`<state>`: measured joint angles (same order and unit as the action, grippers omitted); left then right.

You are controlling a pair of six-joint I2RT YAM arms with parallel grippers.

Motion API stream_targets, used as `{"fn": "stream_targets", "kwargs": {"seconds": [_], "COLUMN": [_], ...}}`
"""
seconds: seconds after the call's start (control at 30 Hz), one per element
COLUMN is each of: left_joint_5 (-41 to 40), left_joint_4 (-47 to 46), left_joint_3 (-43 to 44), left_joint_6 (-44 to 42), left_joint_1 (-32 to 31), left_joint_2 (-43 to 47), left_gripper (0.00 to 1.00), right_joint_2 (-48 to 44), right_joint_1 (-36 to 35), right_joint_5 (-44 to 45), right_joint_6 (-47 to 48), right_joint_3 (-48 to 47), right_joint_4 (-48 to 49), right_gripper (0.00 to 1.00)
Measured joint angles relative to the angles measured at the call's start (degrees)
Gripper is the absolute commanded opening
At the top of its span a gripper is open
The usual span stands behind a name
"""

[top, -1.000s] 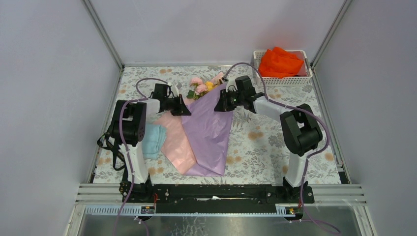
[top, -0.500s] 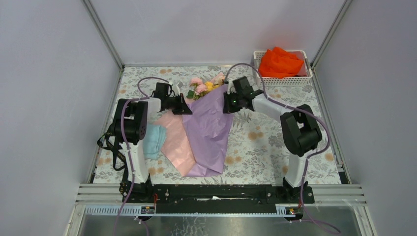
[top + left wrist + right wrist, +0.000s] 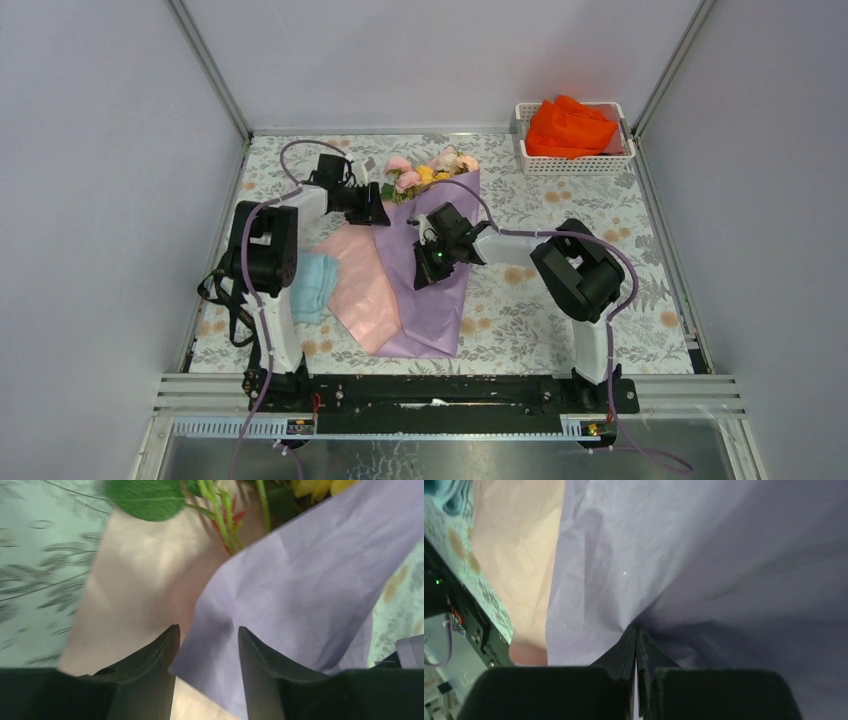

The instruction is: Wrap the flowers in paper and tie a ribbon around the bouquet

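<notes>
Lilac paper (image 3: 440, 305) lies on the patterned surface (image 3: 560, 310) with one flap folded across the stems, so its pale pink face shows to the left. The flowers (image 3: 428, 172) poke out at the far end, heads toward the back wall. The right claw (image 3: 635, 630) is shut tight on a pinch of the lilac sheet near the middle of the fold, and creases run out from its tips. The left claw (image 3: 207, 630) has its jaws apart just over the lilac edge near the stems, gripping nothing.

The sheet looks thin, light and floppy. It will likely crease, slide on the surface and tear if tugged hard, so small pinches at an edge or corner should suit it better than a pull from the middle. The stems look thin and springy, so the roses are probably best steered through the paper. No ribbon shows in any view.
</notes>
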<state>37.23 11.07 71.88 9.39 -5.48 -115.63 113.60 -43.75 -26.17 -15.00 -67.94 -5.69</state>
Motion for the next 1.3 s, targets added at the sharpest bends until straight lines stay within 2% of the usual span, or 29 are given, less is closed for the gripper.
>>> {"fn": "stream_targets", "kwargs": {"seconds": [0.1, 0.17, 0.37, 0.53, 0.73, 0.83, 0.93, 1.2, 1.27, 1.3], "left_joint_5": [-5.7, -9.7, -19.8, -24.1, -26.1, -28.0, -26.8, -12.5, -9.0, -7.6], "left_joint_4": [9.3, 14.4, 24.0, 26.9, 27.2, 26.8, 26.7, 27.4, 27.9, 28.3], "left_joint_3": [5.2, 6.7, 5.8, 4.6, 5.0, 4.9, 5.4, 9.5, 10.1, 10.5], "left_joint_6": [-7.1, -12.1, -22.1, -27.1, -29.2, -30.0, -30.6, -30.9, -30.7, -30.6], "left_joint_1": [0.1, 0.3, 3.0, 5.6, 4.2, 1.9, 0.7, -0.1, -0.9, -1.4], "left_joint_2": [1.1, 3.3, 9.5, 7.9, 3.2, 3.0, 2.4, -0.8, -1.7, -2.3], "left_gripper": [0.80, 0.88, 0.92, 0.96, 0.98, 0.91, 0.77, 0.18, 0.07, 0.05], "right_joint_2": [0.5, 0.6, 1.7, 3.5, 3.6, 3.6, 3.5, 2.2, 1.3, 0.9], "right_joint_1": [0.9, 1.1, 2.6, 6.4, 7.6, 7.6, 7.6, 9.0, 10.1, 10.5], "right_joint_5": [0.6, 1.1, 2.6, 4.4, 6.2, 6.2, 6.2, 7.2, 8.0, 8.4], "right_joint_6": [-2.8, -4.4, -9.3, -11.3, -11.0, -11.0, -11.0, -10.5, -9.7, -9.3], "right_joint_3": [-0.5, -0.5, -0.7, -2.4, -2.6, -2.2, -1.7, -0.2, 0.6, 0.9], "right_joint_4": [0.6, 0.9, 3.5, 6.6, 7.8, 8.4, 9.2, 9.9, 9.3, 9.0], "right_gripper": [0.02, 0.02, 0.02, 0.02, 0.02, 0.02, 0.02, 0.02, 0.02, 0.02]}}
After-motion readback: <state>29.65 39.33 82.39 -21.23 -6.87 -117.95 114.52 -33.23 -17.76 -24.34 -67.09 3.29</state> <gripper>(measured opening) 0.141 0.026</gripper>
